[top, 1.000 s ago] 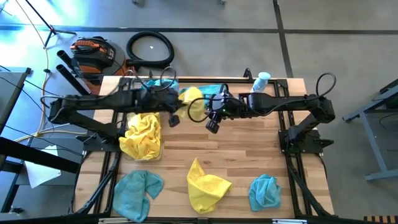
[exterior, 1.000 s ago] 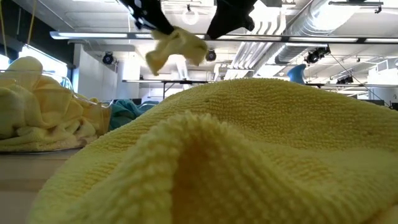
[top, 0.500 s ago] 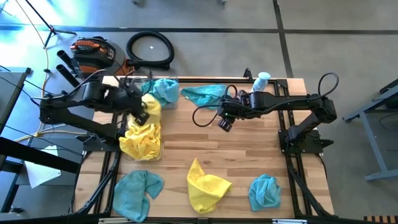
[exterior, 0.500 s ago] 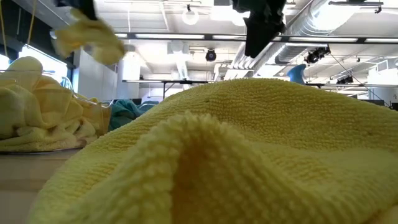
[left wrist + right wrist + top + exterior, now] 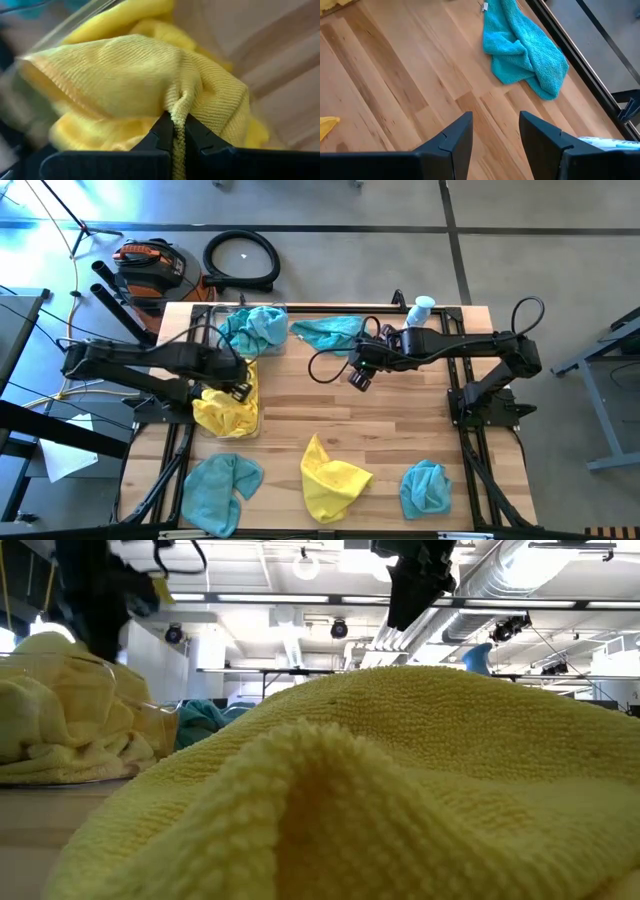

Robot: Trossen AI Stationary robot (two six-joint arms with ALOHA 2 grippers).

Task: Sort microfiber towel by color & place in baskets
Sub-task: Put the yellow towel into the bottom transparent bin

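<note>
Now left gripper clamped on yellow towel, directly over clear basket; right gripper fingers apart, empty, mid-table.

I see a bottle standing at the table's far right corner. Beyond that edge, on the floor, lie a coiled black hose and an orange-black tool.

Both arms, the left arm and the right arm, are dark, slim, jointed tubes trailing looped black cables, each tipped with two flat black fingers.
</note>
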